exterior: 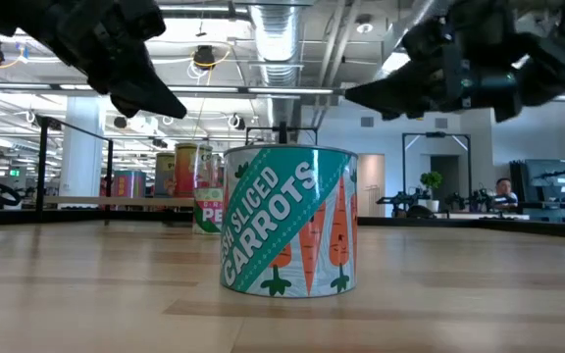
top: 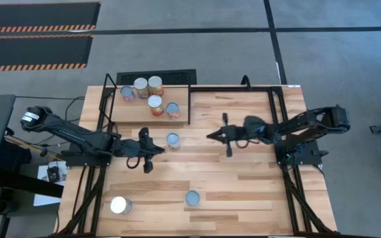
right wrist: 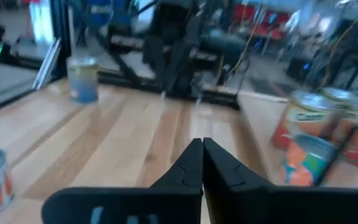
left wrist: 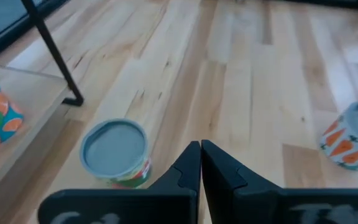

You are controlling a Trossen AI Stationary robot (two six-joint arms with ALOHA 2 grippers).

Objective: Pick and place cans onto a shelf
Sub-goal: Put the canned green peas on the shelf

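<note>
Left gripper (top: 152, 149): fingers pressed together, empty, centre-left, just beside loose can (top: 172, 139). Right gripper (top: 211, 136): pressed together, moving, centre. Shelf (top: 114, 112) upper left. Step: approach; next needs opening.

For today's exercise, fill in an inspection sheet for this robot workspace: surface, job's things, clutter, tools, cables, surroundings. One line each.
Surface: wooden table, bare between items.
Job's things: five cans on the shelf; loose can below it; two cans near the front edge.
Clutter: nothing seen.
Tools: left tool shut, beside the loose can; right tool shut, mid-table, empty.
Cables: cable left of the table.
Surroundings: grey floor, striped mats.
</note>
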